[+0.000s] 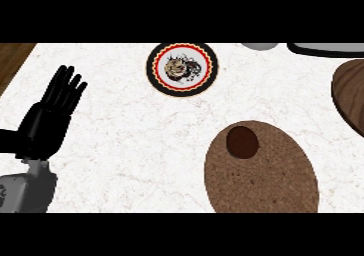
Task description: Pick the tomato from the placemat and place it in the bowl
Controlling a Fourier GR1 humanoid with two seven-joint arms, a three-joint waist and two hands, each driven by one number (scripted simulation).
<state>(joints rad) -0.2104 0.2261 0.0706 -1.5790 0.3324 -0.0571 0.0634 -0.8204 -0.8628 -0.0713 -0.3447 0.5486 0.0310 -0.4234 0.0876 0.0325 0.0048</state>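
Note:
The tomato (242, 142), a dark red-brown oval, lies on the far end of a brown woven oval placemat (262, 180) at the lower right. The bowl (152, 70), round with a black scalloped rim, a red ring and a tiger picture inside, sits at the top centre, apart from the placemat. My left hand (46, 122) shows at the left, open with straight fingers pointing up, resting well away from both. It holds nothing. My right hand shows nowhere in the head view.
A dark wooden board (355, 95) juts in from the right edge. A grey object (260, 46) and a black-rimmed item (329, 48) lie along the far edge. The white marble counter (126, 150) ends at a wooden strip (8, 60) at the upper left.

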